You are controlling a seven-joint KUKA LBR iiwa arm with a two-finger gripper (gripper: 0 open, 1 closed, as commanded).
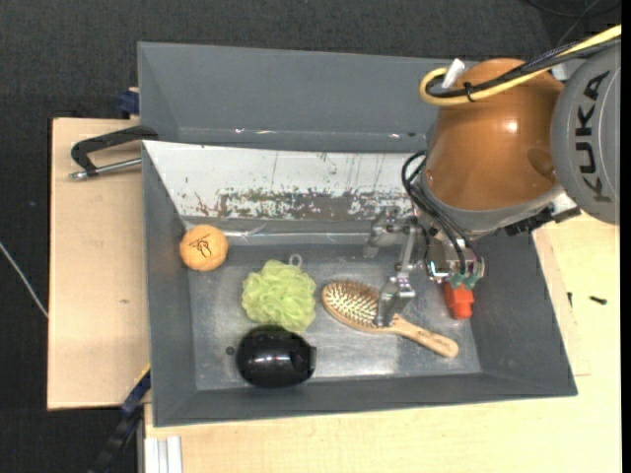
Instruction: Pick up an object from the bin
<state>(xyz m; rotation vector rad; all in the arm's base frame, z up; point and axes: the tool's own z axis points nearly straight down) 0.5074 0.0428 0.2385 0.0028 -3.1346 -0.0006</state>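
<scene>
The grey bin [166, 264] holds an orange ball [203, 247], green mesh sponge [280, 297], black lump [274, 357] and wooden hairbrush [355, 306]. The gripper [397, 299] is low over the brush (can't tell how wide it's open).

Five loose things lie in the bin [345, 97]. There is one wooden hairbrush [355, 305] directly under the hand [396, 304] and one small red thing [459, 302] just beside it. One green mesh sponge [279, 296] is near, one black rounded lump [274, 357] farther off, and one orange ball [203, 247] farthest.
</scene>
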